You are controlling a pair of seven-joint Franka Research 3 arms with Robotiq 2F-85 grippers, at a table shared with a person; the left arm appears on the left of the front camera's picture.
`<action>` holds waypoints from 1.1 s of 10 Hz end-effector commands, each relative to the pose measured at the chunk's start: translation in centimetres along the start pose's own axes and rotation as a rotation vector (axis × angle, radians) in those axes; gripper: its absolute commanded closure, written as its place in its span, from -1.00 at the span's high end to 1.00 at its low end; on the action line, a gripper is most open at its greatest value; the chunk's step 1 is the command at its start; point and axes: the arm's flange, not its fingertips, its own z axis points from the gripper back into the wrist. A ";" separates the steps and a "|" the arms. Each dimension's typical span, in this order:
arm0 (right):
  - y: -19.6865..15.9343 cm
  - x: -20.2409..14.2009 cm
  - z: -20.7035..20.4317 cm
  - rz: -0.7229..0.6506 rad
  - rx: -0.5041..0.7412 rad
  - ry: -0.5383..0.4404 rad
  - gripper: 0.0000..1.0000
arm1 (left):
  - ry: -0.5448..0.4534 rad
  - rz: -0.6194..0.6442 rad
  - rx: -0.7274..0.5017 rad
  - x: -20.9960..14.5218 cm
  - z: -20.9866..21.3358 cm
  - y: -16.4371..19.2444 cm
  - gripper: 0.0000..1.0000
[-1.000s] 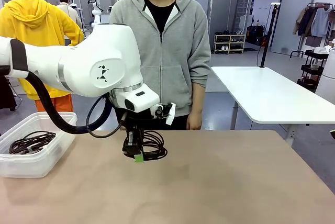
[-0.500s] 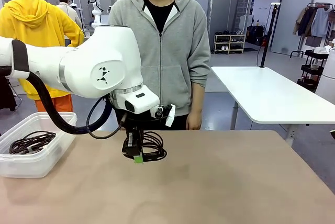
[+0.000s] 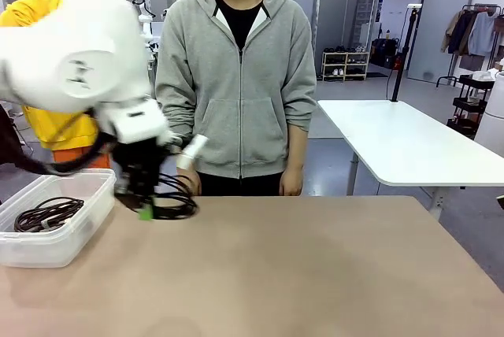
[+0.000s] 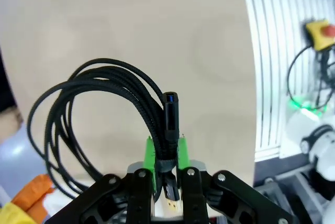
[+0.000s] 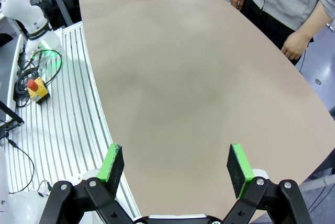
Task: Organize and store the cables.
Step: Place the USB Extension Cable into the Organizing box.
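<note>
A coiled black cable point(image 3: 175, 199) hangs off the table in my left gripper point(image 3: 145, 211), which is shut on it near the clear plastic bin point(image 3: 55, 246). In the left wrist view the green pads point(image 4: 151, 156) pinch the bundled strands of that cable point(image 4: 99, 103) just below its black plug, with the loop spreading to the left. Another coiled cable point(image 3: 47, 213) lies inside the bin. My right gripper point(image 5: 176, 165) stands open high over the bare tabletop with nothing between its fingers.
A person in a grey hoodie point(image 3: 236, 77) stands at the far edge with hands point(image 3: 293, 183) down by the table's edge. The tan table point(image 3: 315, 274) stretches wide to the right. A white table point(image 3: 402, 144) stands behind on the right.
My left arm has swung left with the cable, from the table's middle to beside the bin. The right gripper has not changed.
</note>
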 end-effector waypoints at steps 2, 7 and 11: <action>0.0 0.0 0.0 0.000 -0.001 -0.012 1.00 | -0.011 0.028 0.092 -9.6 1.3 -3.1 -0.63; 0.0 0.0 0.0 0.000 -0.001 -0.012 1.00 | -0.046 0.170 0.124 -22.1 2.6 -2.1 -0.63; 0.0 0.0 0.0 0.000 -0.001 -0.012 1.00 | -0.070 0.233 0.121 -28.7 2.3 4.2 -0.63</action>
